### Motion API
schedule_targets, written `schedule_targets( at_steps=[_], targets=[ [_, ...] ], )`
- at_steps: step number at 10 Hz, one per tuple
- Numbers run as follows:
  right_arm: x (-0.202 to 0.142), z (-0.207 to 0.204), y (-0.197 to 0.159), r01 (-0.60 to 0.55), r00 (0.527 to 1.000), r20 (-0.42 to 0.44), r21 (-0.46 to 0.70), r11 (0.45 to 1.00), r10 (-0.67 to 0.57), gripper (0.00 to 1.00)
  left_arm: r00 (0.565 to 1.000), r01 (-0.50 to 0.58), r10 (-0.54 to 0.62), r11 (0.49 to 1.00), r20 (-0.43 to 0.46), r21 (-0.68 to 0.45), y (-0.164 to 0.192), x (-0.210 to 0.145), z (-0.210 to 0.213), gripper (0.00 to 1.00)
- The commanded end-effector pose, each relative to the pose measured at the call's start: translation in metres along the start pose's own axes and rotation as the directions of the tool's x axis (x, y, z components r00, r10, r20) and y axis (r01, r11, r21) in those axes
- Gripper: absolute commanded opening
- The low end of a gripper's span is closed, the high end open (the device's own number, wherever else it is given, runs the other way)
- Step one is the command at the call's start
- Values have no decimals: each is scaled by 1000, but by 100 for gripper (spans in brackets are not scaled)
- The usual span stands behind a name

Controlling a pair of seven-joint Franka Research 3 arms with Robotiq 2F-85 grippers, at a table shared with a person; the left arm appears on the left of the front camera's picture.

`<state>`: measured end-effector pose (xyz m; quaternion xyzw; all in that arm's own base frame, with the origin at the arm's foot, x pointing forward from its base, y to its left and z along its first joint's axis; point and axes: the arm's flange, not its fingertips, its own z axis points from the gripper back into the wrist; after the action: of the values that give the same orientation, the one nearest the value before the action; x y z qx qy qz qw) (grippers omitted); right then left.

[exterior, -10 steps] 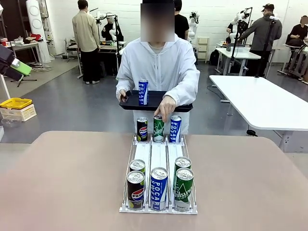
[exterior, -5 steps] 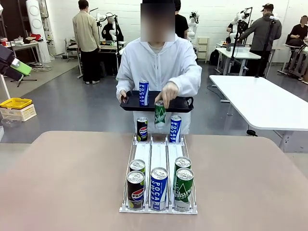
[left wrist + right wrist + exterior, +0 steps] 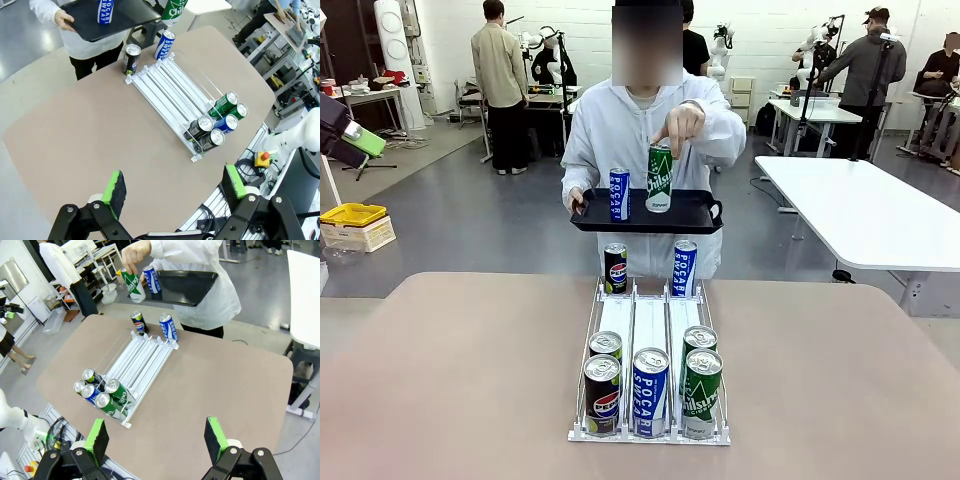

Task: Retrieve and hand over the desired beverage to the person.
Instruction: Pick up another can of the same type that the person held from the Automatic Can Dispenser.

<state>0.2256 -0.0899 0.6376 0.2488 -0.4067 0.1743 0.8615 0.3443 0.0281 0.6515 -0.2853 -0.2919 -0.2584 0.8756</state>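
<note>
Holding off imo: left fingers [image 3: 116, 189] wide open, empty, above bench [image 3: 450, 380]. Mid: person [image 3: 650, 130] holds green can [image 3: 659, 180] by its top just over tray [image 3: 695, 215], beside blue can [image 3: 619, 193] standing on it. Can't tell which drink is wanted; rack [image 3: 650, 320] front end has 5 cans [image 3: 650, 392]. Once clear, grab 1 mid-body, keep upright, pass slow. Right fingers [image 3: 216, 436] wide open, empty too.

A lab — white worktables [image 3: 865, 210], grey floor [image 3: 470, 215], people [image 3: 502, 85] working.
</note>
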Motion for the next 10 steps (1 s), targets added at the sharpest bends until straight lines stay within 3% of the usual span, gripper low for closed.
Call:
schedule_targets(
  at_steps=[1,10],
  targets=[
    [1,-1,0,3,1000,-1,0,1000,-3,100,1000,-3,3,1000,2,0,2,0,1,100],
    [1,-1,0,3,1000,-1,0,1000,-3,100,1000,-3,3,1000,2,0,2,0,1,100]
  ],
)
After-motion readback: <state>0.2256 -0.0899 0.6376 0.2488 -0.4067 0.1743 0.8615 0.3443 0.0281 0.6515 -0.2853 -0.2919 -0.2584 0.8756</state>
